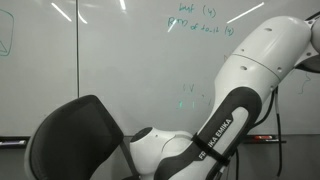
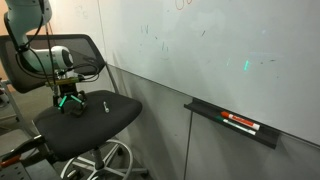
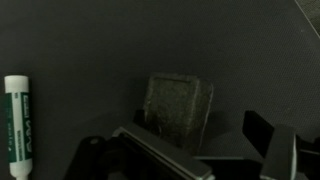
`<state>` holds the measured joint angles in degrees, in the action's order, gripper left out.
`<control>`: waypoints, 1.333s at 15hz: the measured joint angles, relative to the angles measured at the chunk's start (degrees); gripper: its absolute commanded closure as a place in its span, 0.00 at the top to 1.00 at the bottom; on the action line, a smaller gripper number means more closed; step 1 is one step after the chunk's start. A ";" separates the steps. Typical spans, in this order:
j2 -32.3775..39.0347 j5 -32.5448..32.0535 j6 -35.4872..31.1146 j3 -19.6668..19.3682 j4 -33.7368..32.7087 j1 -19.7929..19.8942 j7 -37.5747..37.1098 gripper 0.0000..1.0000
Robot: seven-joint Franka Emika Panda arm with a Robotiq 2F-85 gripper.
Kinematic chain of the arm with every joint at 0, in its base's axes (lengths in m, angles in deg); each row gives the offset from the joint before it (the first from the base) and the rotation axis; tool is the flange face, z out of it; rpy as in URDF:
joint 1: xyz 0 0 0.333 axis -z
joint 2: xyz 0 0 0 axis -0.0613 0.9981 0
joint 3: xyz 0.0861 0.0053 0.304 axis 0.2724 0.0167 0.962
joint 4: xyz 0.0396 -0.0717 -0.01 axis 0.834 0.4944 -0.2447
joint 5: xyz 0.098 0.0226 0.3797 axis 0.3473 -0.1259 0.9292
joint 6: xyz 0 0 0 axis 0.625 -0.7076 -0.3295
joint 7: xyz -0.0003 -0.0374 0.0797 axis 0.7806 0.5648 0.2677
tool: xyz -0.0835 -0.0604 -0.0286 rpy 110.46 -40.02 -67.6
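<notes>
Wide whiteboard [image 2: 200,50] filling the wall in both exterior views, faint green scribbles [image 1: 200,20] up top (ceiling-light streaks [image 1: 62,11] mirrored in it). Dark marker tray [image 2: 232,122] under its lower edge. Black mesh office chair [image 2: 95,135] on chrome wheeled base [image 2: 100,160].

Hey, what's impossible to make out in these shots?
- Exterior view: whatever lies under the hand, too small.
- Wrist view: marker label blurred; hand covers part of the eraser.
- Exterior view: hand unseen, behind arm, chair back or bottom edge; whiteboard writing too faint.
</notes>
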<state>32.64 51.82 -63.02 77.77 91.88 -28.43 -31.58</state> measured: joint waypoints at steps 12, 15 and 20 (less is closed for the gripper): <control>0.89 -3.32 -1.85 -1.91 -0.30 -0.08 3.69 0.27; 0.84 -4.40 -2.69 -1.95 -0.30 -0.09 4.55 0.07; 0.81 -5.58 -2.76 -2.23 -0.34 -0.28 5.67 0.53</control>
<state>33.45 46.24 -65.79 75.54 91.54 -28.71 -25.92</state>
